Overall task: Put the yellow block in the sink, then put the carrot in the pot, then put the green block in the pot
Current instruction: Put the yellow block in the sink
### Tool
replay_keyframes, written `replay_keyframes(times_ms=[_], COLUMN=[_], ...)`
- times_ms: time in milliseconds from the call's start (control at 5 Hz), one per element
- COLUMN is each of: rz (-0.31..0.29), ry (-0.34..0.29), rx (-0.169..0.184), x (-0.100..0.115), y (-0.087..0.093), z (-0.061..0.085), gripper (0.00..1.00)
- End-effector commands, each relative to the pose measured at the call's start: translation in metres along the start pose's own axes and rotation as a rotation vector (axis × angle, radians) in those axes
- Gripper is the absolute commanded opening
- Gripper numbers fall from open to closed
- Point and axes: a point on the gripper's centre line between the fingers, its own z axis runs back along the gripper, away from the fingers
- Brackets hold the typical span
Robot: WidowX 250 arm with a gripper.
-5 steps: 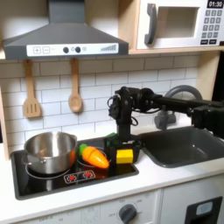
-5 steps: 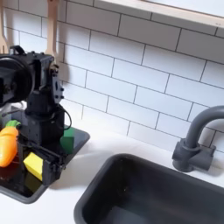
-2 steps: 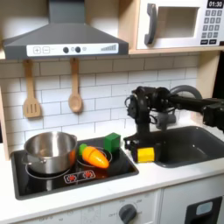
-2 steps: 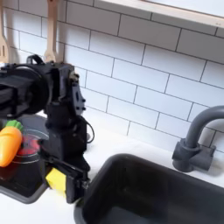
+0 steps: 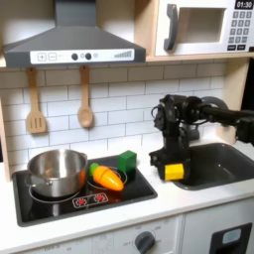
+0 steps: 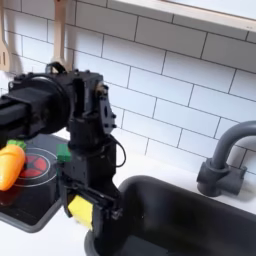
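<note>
Your end effector (image 5: 173,169) is clenched on the yellow block (image 5: 174,172), holding it at the sink's (image 5: 220,167) edge nearest the stove; in the second exterior view the block (image 6: 80,208) hangs between the fingers, right at the sink's (image 6: 190,215) near corner, and you cannot tell there whether it clears the rim. On the stove (image 5: 60,204), the pot (image 5: 56,171) sits at the first exterior view's left, the carrot (image 5: 105,178) lies just beside it towards the middle, and the green block (image 5: 128,161) stands behind the carrot, near the stove's back corner. The faucet (image 6: 224,160) rises at the sink's far side, well apart from your arm. Two wooden utensils (image 5: 85,100) hang on the tiled wall above the pot.
</note>
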Motion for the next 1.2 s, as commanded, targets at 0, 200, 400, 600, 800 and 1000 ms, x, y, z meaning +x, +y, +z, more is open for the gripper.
replay_keyframes(times_ms=[0,200,400,600,800,1000], rz=[-0.008,-0.010,-0.016,-0.031,-0.054,-0.076], ry=[-0.002,0.015,0.005,0.012,-0.005,-0.008], rx=[0.009,0.014,0.017,0.023,0.046,0.050], x=[0.017,0.027,0.032,0.036,0.044,0.052], y=[-0.007,-0.010,-0.016,-0.022,-0.029,-0.035], z=[-0.006,-0.014,-0.017,-0.023,-0.021,-0.028], gripper=[0.00,0.00,0.00,0.00,0.00,0.00])
